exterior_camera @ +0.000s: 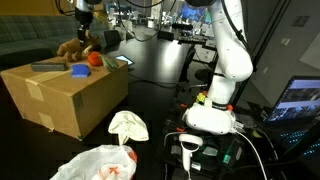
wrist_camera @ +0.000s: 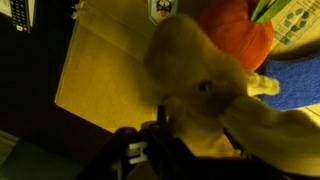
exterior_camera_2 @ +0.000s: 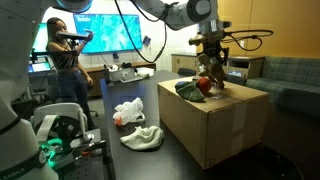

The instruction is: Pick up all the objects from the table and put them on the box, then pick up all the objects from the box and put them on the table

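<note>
Now on the box [exterior_camera: 60, 100]: brown lump [wrist_camera: 200, 80], small orange-red item [wrist_camera: 235, 25], blue square pad [wrist_camera: 295, 90] and dark flat bar [exterior_camera: 45, 66], all on its top face.
Claw: the gripper [exterior_camera_2: 209, 60] stands close over the brown lump (it fills most of the wrist view); whether the jaws are spread or pinching, I cannot tell.
On the table [exterior_camera: 160, 90]: cream-white cloth [exterior_camera: 128, 125] and white plastic bag [exterior_camera: 100, 163] with red print, near the box.

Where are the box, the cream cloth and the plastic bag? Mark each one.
box [exterior_camera: 50, 100]: in an exterior view, front wall.
cream cloth [exterior_camera: 128, 125]: in an exterior view, centre.
plastic bag [exterior_camera: 100, 163]: in an exterior view, crumpled middle.
</note>
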